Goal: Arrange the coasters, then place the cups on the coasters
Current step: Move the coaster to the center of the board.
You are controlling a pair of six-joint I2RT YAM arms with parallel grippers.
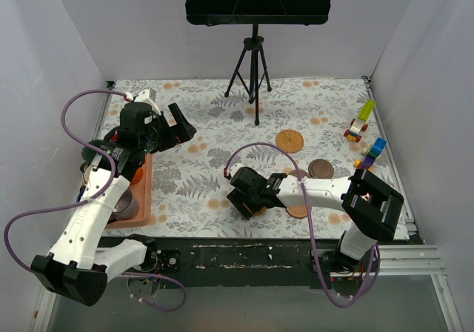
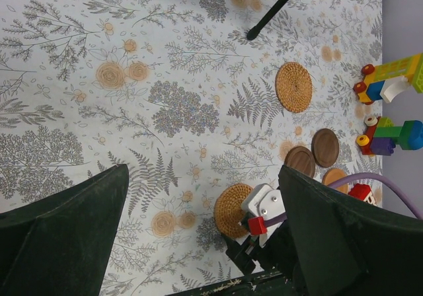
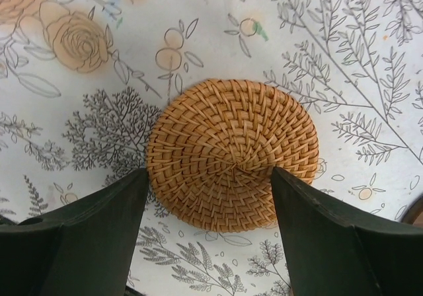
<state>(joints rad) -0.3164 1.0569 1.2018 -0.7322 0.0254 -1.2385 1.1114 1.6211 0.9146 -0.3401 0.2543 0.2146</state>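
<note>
My right gripper (image 3: 209, 177) is open low over a woven rattan coaster (image 3: 232, 154) that lies flat on the cloth, one finger at each side of it. That coaster (image 1: 257, 210) sits front centre. A second rattan coaster (image 1: 289, 141), two dark brown coasters (image 2: 325, 147) (image 2: 300, 160) and an orange-brown coaster (image 1: 298, 211) lie to its right. My left gripper (image 1: 178, 128) hangs open and empty over the left of the table. A purple-grey cup (image 1: 126, 202) stands in the salmon tray (image 1: 147, 191); my left arm hides most of the other cups.
A black tripod stand (image 1: 254, 65) rises at the back centre. Colourful toy blocks (image 1: 361, 124) (image 1: 372, 153) lie along the right edge. The white walls close in the table on three sides.
</note>
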